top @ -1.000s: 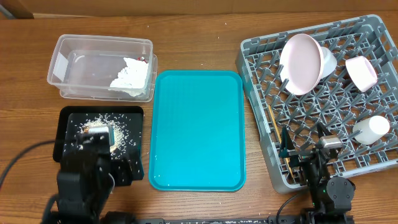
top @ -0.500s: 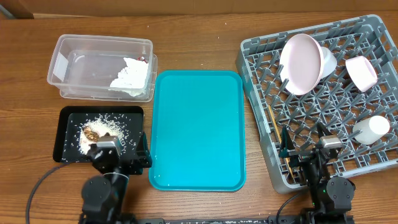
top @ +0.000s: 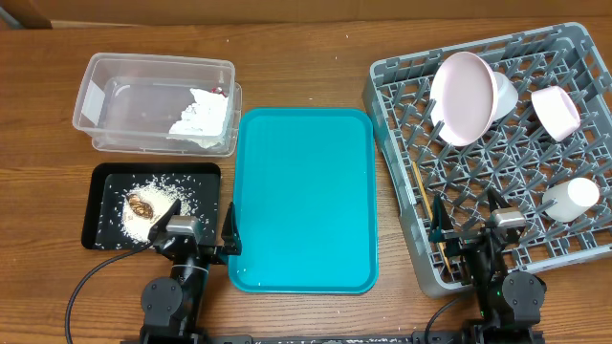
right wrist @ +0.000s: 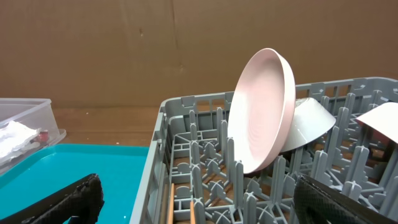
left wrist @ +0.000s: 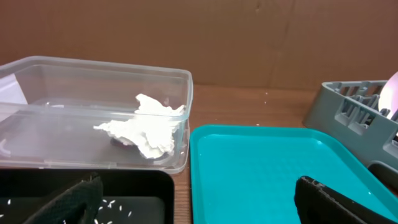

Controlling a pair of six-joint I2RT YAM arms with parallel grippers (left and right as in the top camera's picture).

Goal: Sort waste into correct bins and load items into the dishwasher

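The clear tub (top: 96,72) holds the crumpled white napkin (top: 203,115) and the red-and-silver wrapper (top: 221,92); tub (left wrist: 37,65) and napkin (left wrist: 146,127) also show in the left wrist view. The black tray (top: 100,177) holds rice grains (top: 163,196) and a brown scrap (top: 142,204). The grey rack (top: 402,182) holds the plate (top: 461,96), two bowls (top: 504,94) (top: 557,110), the cup (top: 572,199) and chopsticks (top: 427,205). My left gripper (top: 198,239) is open and empty at the near edge between the black tray and the teal tray. My right gripper (top: 471,227) is open and empty over the rack's near edge.
A big teal serving tray (top: 304,196) lies bare in the middle, also in the left wrist view (left wrist: 261,168). The right wrist view shows the plate (right wrist: 264,106) standing among pegs, and the chopsticks (right wrist: 171,202) lying in the rack.
My left arm has drawn back from over the black tray toward the near edge, uncovering the rice and brown scrap. The right arm has not moved.
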